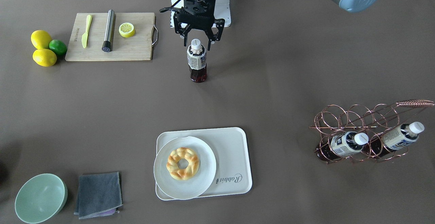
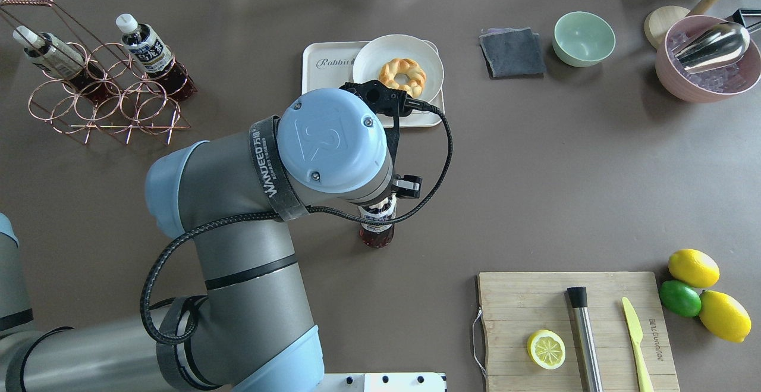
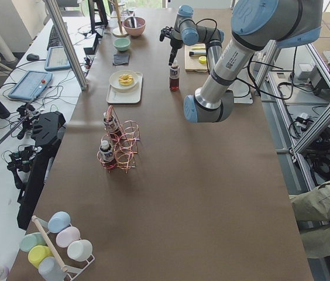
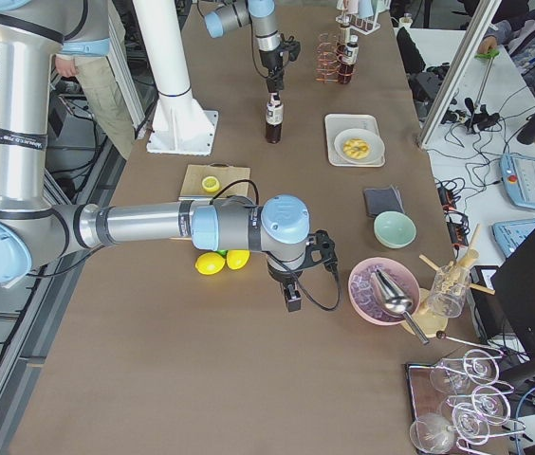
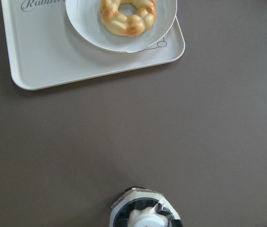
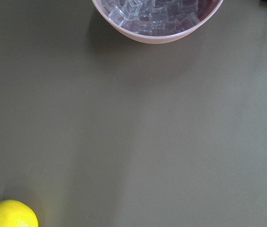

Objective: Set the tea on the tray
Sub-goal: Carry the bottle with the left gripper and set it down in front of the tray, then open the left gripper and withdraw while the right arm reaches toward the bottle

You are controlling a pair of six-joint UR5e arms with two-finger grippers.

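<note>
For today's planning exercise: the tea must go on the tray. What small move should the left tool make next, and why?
Probably lower the left tool slightly to straddle the tea below its cap. It hangs open right over the upright bottle, which stands on the bare table, apart from the tray.

Reddish-brown tea (image 1: pixel 197 62) — cream tray (image 1: pixel 231 149), seemingly.

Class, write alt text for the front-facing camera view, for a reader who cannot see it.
The left end effector, open, hangs over the tea bottle standing upright on the table. Nearer the camera, the cream tray holds a plate with a doughnut.
</note>
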